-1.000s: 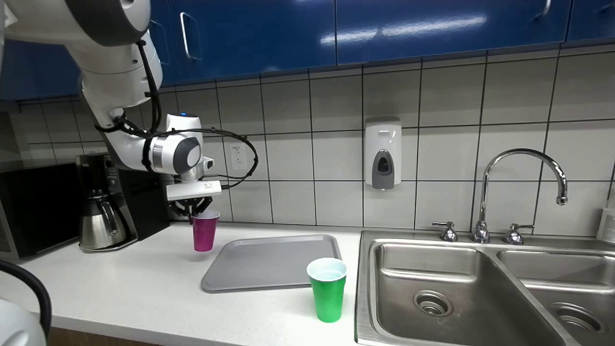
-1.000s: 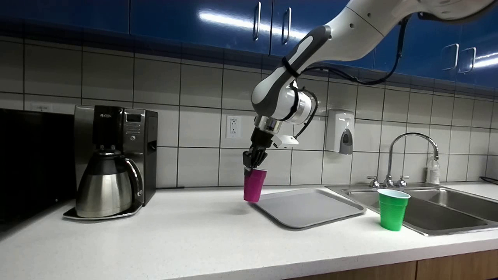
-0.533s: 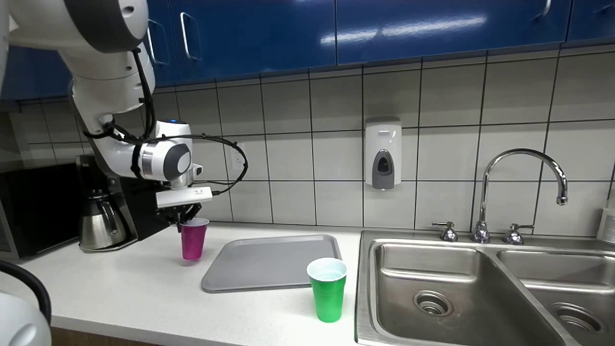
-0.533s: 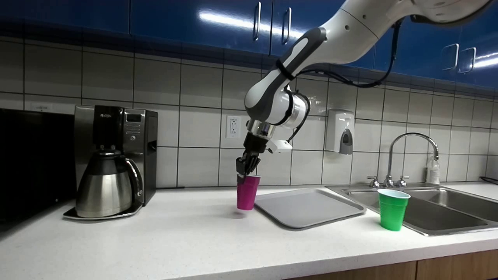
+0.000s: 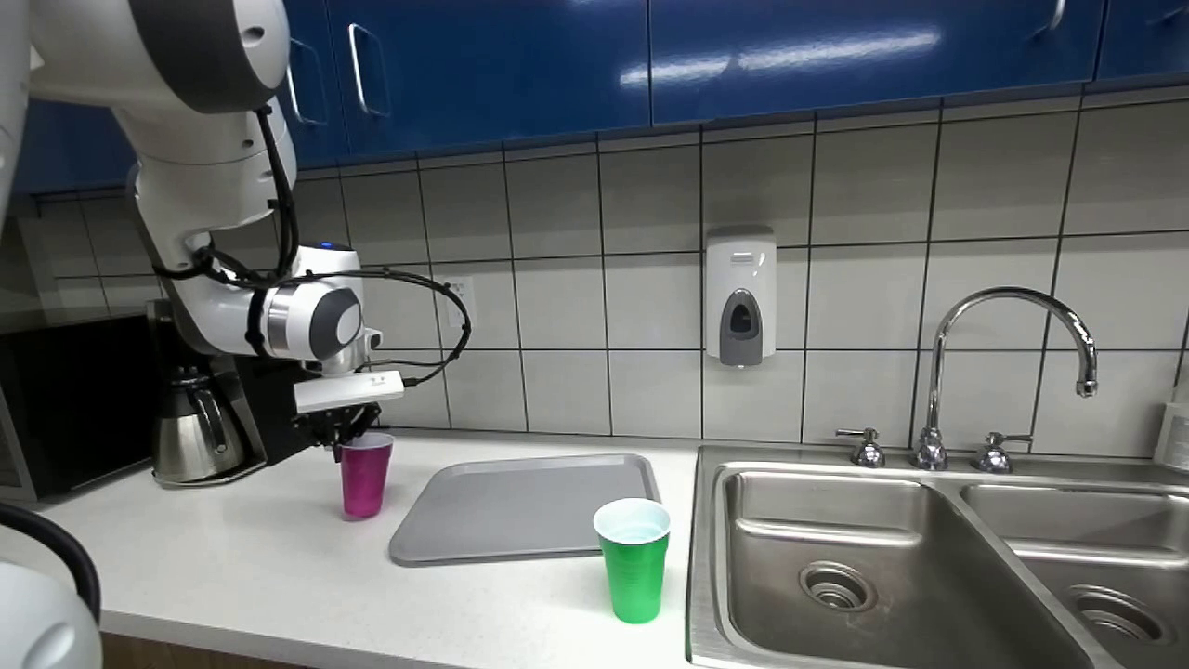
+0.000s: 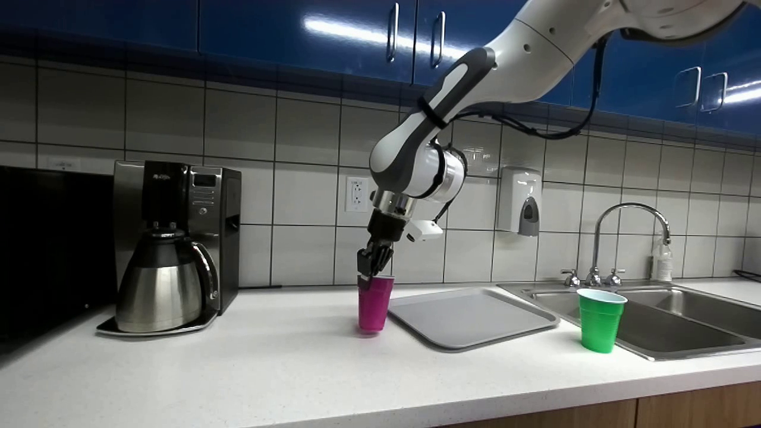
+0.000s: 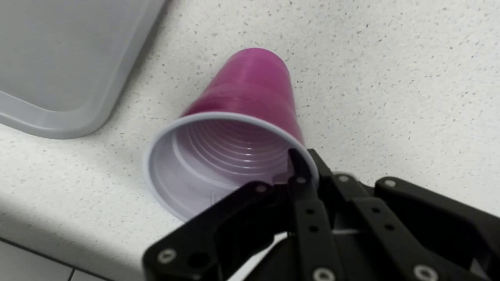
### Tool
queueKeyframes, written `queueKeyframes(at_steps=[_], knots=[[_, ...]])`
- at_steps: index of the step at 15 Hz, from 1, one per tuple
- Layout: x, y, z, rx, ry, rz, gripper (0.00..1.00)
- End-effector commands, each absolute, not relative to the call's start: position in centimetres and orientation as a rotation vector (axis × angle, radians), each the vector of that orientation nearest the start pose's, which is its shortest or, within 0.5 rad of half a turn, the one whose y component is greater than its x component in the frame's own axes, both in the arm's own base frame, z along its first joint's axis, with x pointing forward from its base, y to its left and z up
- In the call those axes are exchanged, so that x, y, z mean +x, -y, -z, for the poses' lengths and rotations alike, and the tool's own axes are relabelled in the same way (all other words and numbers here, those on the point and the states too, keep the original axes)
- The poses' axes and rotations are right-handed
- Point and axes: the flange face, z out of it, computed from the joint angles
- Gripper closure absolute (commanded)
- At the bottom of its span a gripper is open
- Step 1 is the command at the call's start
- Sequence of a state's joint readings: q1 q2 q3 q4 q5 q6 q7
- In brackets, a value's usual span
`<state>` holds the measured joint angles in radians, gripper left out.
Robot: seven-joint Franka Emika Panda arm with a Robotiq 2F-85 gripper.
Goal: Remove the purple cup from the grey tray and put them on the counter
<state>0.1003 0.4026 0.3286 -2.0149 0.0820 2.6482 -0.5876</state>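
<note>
My fingers (image 7: 304, 191) pinch purple plastic cup (image 7: 250, 86) by rim; base below, axis near upright, beside grey tray (image 6: 475, 318); tabletop (image 6: 255, 362) contact unclear.

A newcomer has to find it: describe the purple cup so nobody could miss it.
On the white counter lies a grey tray. Beside it, toward the coffee maker, is the purple cup. Unlike the green cup by the sink, it is pinched at the rim by the gripper.
</note>
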Motion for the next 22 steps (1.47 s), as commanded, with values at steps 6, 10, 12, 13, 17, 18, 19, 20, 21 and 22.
queueKeyframes(at_steps=[6,10,12,13,17,18,19,20,21,22], knots=[[57.0,-25.6,-28.2,-2.645,1.400,0.390,0.71],[57.0,-25.5,-28.1,-2.647,1.401,0.390,0.49],[57.1,-25.4,-28.3,-2.649,1.399,0.397,0.34],[57.1,-25.3,-28.4,-2.651,1.399,0.401,0.26],[57.3,-25.2,-29.0,-2.648,1.393,0.434,0.01],[57.3,-25.1,-29.2,-2.647,1.392,0.445,0.00],[57.4,-25.1,-29.4,-2.647,1.390,0.455,0.00],[57.4,-25.0,-29.6,-2.646,1.389,0.466,0.00],[57.5,-24.9,-30.0,-2.646,1.386,0.481,0.00],[57.6,-24.7,-30.3,-2.647,1.384,0.497,0.00]])
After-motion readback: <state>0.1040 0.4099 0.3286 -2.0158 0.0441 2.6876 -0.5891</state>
